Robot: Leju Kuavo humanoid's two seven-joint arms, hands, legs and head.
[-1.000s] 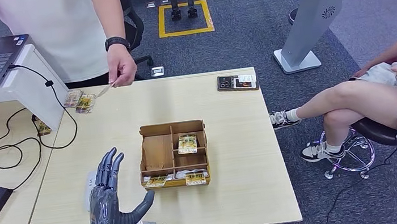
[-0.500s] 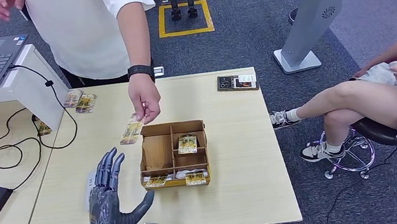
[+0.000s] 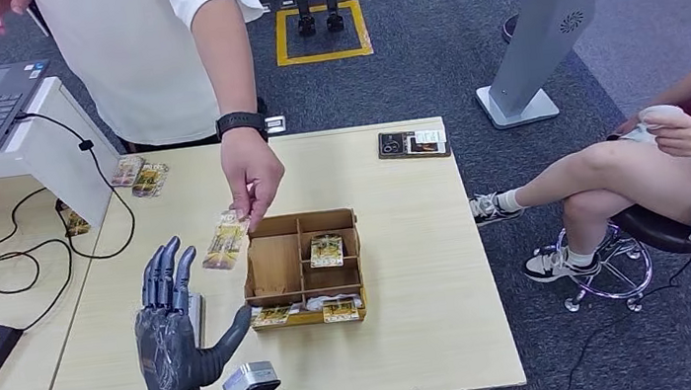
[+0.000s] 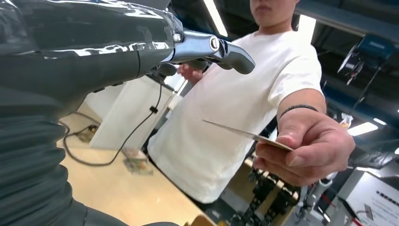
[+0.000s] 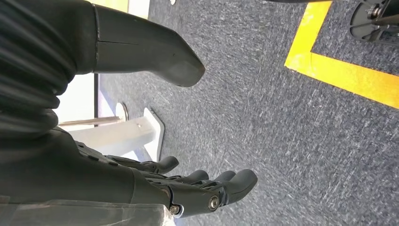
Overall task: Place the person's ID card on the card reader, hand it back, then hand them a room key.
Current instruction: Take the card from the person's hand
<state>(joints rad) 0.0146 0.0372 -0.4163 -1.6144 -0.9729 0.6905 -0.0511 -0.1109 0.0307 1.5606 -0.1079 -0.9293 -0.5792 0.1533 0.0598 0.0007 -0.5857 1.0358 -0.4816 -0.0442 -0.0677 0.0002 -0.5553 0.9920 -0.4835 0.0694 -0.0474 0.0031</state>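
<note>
left hand dark grey, fingers spread wide, holding nothing, raised just left of the wooden divided tray on the pale worktop | gold-printed ID card pinched in the person's hand off the tray's left corner, apart from the fingers | risk: close early or off-line and it slips down | right hand hangs over carpet, open, empty
</note>
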